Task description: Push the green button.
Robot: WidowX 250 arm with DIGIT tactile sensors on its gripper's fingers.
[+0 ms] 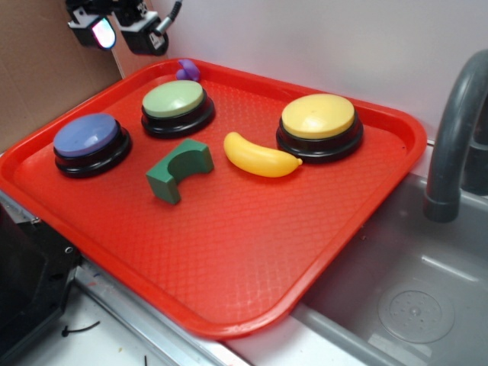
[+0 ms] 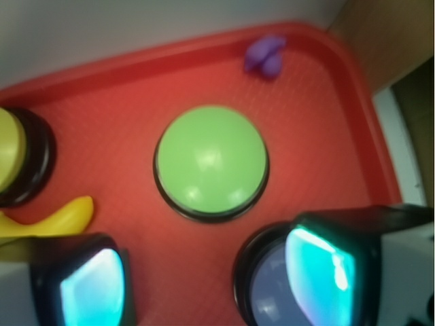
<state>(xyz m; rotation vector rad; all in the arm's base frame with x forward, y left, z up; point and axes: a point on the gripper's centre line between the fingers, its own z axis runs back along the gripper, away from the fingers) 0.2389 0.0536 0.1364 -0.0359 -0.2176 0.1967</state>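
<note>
Nearest the exterior camera is the bare near corner of the red tray (image 1: 229, 305), with the sink basin (image 1: 412, 305) off to its right. Farther back on the tray, the green button (image 1: 174, 100) sits in the far left area, between the blue button (image 1: 86, 136) to its near left and the yellow button (image 1: 318, 117) well to the right; a dark green arch block (image 1: 179, 169) and a toy banana (image 1: 259, 155) lie just in front, and a small purple toy (image 1: 187, 70) sits by the far rim.

The gripper (image 1: 118, 29) hangs high above the far left corner, its fingers (image 2: 319, 272) spread wide in the wrist view, with the green button (image 2: 211, 161) ahead of them, not between them.

To press well, I judge the fingers should first come together, then centre over the dome's crown and descend straight down, staying clear of the blue button (image 2: 272, 292) beneath the right finger.
</note>
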